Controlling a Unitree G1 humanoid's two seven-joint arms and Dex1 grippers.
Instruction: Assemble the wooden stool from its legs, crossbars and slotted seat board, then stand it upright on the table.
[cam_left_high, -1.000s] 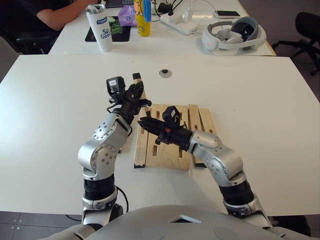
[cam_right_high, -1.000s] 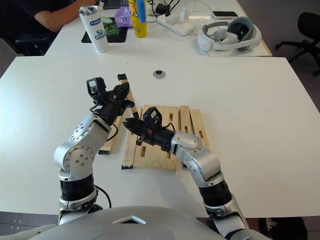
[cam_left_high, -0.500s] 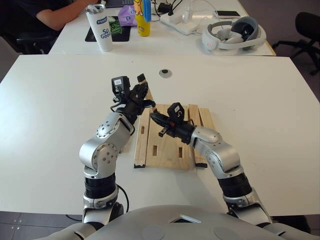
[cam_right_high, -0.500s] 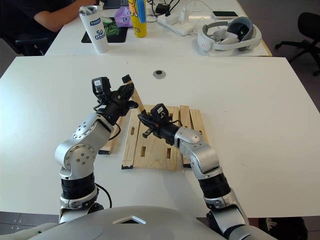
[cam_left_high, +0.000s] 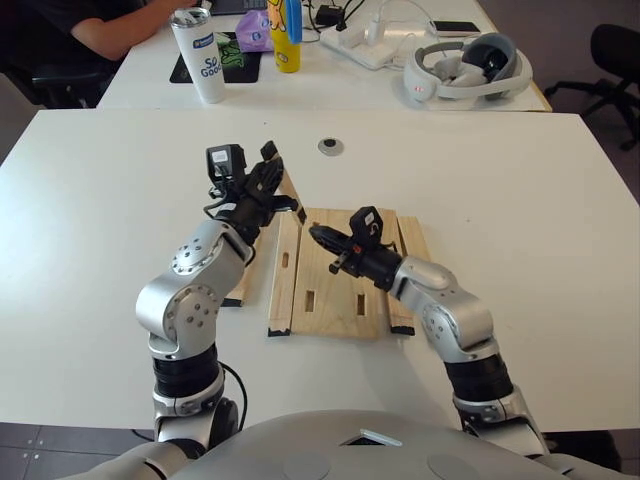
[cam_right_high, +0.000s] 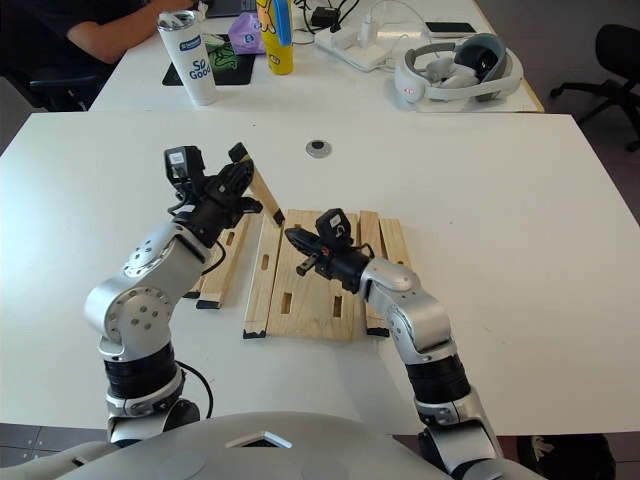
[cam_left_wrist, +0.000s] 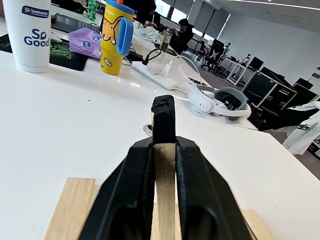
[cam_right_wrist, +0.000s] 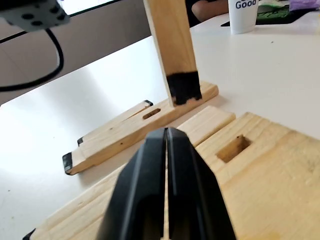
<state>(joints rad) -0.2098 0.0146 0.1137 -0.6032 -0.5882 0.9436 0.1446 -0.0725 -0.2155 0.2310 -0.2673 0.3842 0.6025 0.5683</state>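
My left gripper is shut on a wooden crossbar with black ends and holds it tilted, its lower end by the far left corner of the slotted seat board. In the left wrist view the crossbar sits clamped between both fingers. My right gripper hovers shut and empty over the board's far half, pointing at the crossbar's lower black end. Three more wooden pieces lie flat left of the board. Further strips lie along its right side.
A round grommet sits in the table beyond the parts. The back table holds a white tumbler, a yellow bottle and a headset. White tabletop stretches wide to both sides.
My left gripper has carried the crossbar a little to the left. My right gripper has drawn back to the right across the board, staying shut.
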